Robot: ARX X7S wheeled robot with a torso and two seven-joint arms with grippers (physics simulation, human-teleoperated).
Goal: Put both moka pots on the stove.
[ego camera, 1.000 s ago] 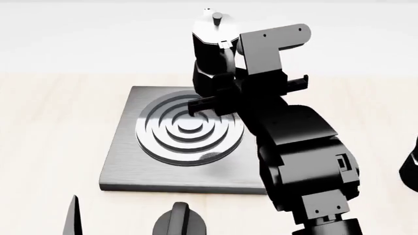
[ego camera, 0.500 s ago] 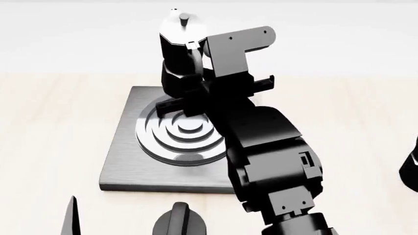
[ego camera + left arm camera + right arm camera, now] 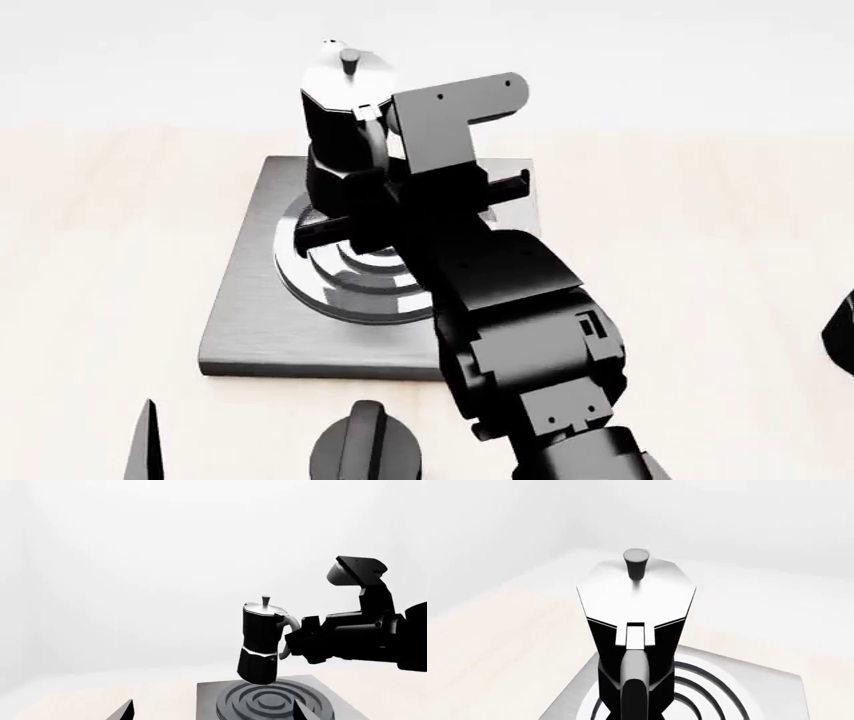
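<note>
You see a glossy black moka pot (image 3: pixel 340 130) with silvery lid, brushed grey metal stove (image 3: pixel 254 300), pale wood-look table (image 3: pixel 94 250).

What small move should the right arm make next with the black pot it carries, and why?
Probably lower it straight down. In the left wrist view the glossy black faceted moka pot hangs upright, its base just above the flat brushed grey stove plate, near the edge of the dark concentric burner rings. The right hand holds it by the curved handle, so opening now would likely drop it.
</note>
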